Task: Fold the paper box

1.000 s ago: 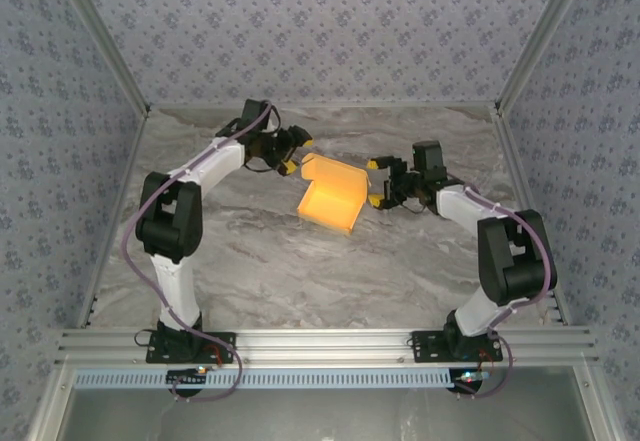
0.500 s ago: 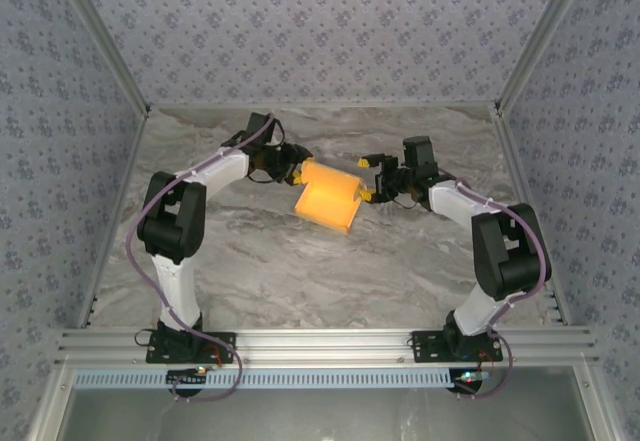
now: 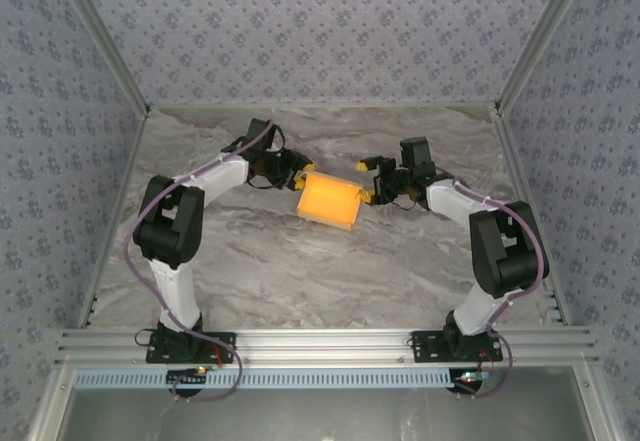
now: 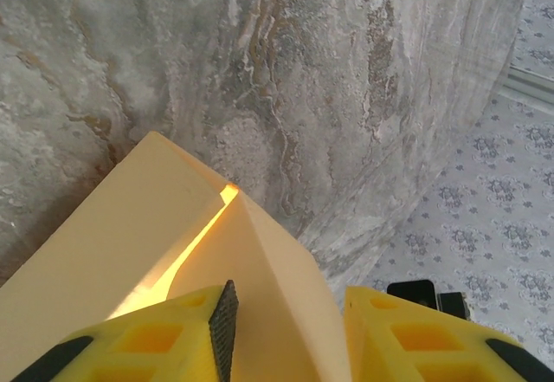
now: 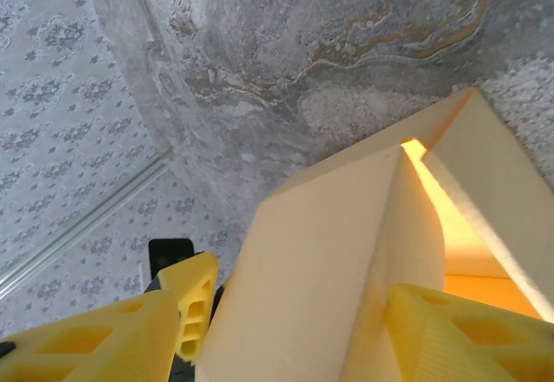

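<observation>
The paper box (image 3: 331, 200) is a tan-yellow, partly folded cardboard shape lying on the marble table (image 3: 300, 271) between both arms. My left gripper (image 3: 298, 175) is at its far-left end. In the left wrist view a ridged flap of the paper box (image 4: 260, 295) fills the space between my yellow fingers (image 4: 147, 343), lying against the black pad. My right gripper (image 3: 367, 181) straddles the right end. There the paper box (image 5: 329, 261) spans wide jaws, and one finger (image 5: 467, 339) presses into its side. A glowing slit marks the box's half-shut seam.
Patterned walls (image 3: 320, 31) enclose the table at the back and on both sides. An aluminium rail (image 3: 320, 346) with both arm bases runs along the near edge. Bare marble lies in front of the box.
Both grippers have moved inward onto the box's ends, and the left jaws narrowed markedly. The box's spread panel has folded in, so the box looks shorter and more compact.
</observation>
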